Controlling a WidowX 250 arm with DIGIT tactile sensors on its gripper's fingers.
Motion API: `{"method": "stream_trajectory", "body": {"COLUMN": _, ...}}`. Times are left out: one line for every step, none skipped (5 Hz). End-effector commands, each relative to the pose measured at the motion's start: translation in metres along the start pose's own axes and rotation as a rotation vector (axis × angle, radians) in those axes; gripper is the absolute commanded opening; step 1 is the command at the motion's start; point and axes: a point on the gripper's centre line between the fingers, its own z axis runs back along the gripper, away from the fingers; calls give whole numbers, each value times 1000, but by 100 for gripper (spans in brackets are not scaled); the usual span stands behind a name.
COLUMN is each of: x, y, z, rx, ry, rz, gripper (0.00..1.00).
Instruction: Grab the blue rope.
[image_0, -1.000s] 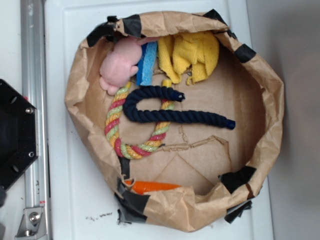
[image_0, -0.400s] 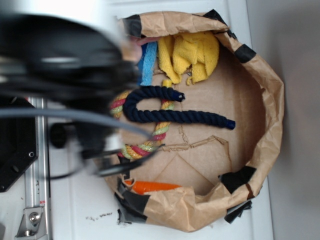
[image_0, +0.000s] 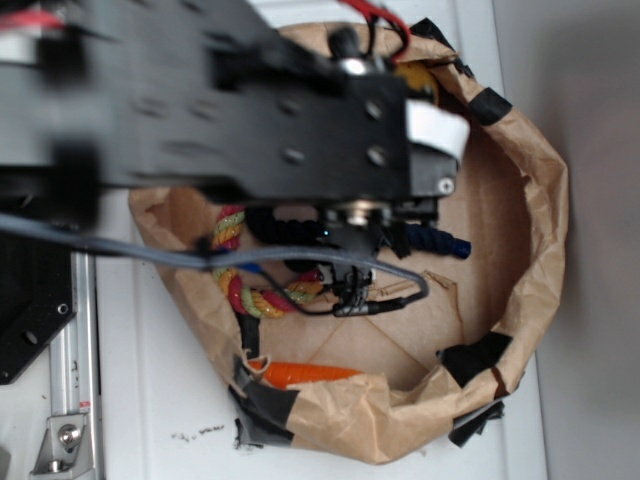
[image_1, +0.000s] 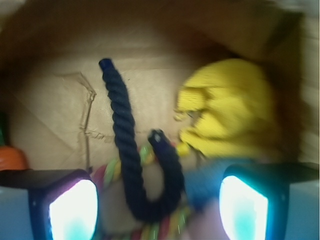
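The blue rope (image_1: 125, 135) is a thick dark navy twisted cord bent into a U on the brown paper floor. In the exterior view the arm covers most of the blue rope (image_0: 440, 243); only its bright blue end and a bit of the bend show. My gripper (image_1: 157, 212) hovers open above the bend of the U, its two glowing pads (image_1: 75, 212) wide apart with the rope's curve between and below them, untouched. In the exterior view the black arm body hides the fingers.
A crumpled brown paper wall (image_0: 540, 230) rings everything. Inside lie a pink-yellow-green twisted rope (image_0: 262, 298) under the blue one, a yellow cloth (image_1: 225, 115), a light-blue sponge (image_1: 205, 182) and an orange object (image_0: 305, 375) at the near rim.
The arm has swept in from the left and now covers the upper left of the paper ring, with the gripper over the rope's bend. The objects have not moved.
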Motion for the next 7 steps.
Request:
{"method": "stream_trajectory", "body": {"x": 2, "y": -20, "z": -65, "rx": -42, "ry": 60, "rz": -159, "gripper": 100}}
{"method": "stream_trajectory", "body": {"x": -5, "y": -30, "z": -73, "rx": -85, "ry": 65, "rz": -127, "gripper": 82}}
{"method": "stream_trajectory", "body": {"x": 2, "y": -26, "z": -60, "rx": -99, "ry": 45, "rz": -83, "gripper": 0}}
{"method": "stream_trajectory", "body": {"x": 17, "y": -12, "z": -17, "rx": -90, "ry": -15, "rz": -70, "gripper": 0}}
{"method": "stream_trajectory", "body": {"x": 28, "y": 2, "z": 33, "rx": -64, "ry": -140, "rz": -44, "gripper": 0}}
{"method": "stream_trajectory", "body": {"x": 29, "y": 9, "z": 84, "rx": -57, "ry": -229, "rz": -20, "gripper": 0}}
{"method": "stream_trajectory", "body": {"x": 27, "y": 5, "z": 108, "rx": -78, "ry": -257, "rz": -10, "gripper": 0}}
